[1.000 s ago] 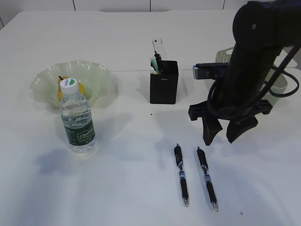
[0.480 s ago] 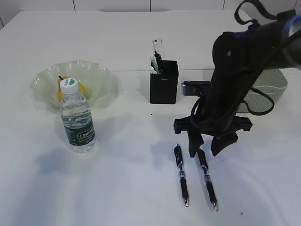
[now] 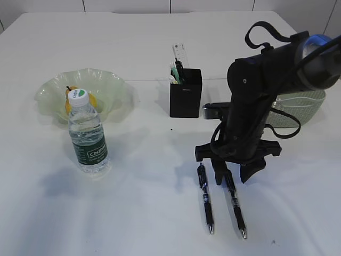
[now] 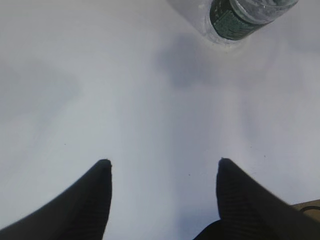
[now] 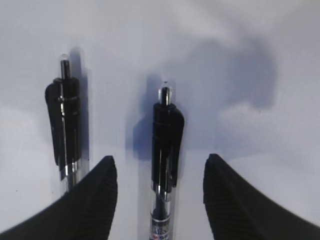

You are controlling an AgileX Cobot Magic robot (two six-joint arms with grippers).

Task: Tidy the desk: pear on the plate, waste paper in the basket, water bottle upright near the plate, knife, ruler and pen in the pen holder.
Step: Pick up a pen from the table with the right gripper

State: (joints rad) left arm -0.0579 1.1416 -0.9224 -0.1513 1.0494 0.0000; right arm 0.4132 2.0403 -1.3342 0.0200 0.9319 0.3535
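Between the spread fingers of my right pincer [image 5: 157, 172] lies 1 of the 2 pens [image 5: 166, 150], not yet pinched; the other pen [image 5: 66, 127] lies just outside its left finger. My left pincer [image 4: 162, 172] is spread too, holding nothing, with the upright water bottle [image 4: 245, 17] well ahead of it on the white table [image 4: 125, 90].

The right gripper's [image 5: 159, 180] parted black ribbed fingers [image 5: 92, 200] straddle one black clear-barrelled click pen [image 5: 165, 150] on the white table [image 5: 225, 60], a second identical pen [image 5: 65, 125] lying alongside.
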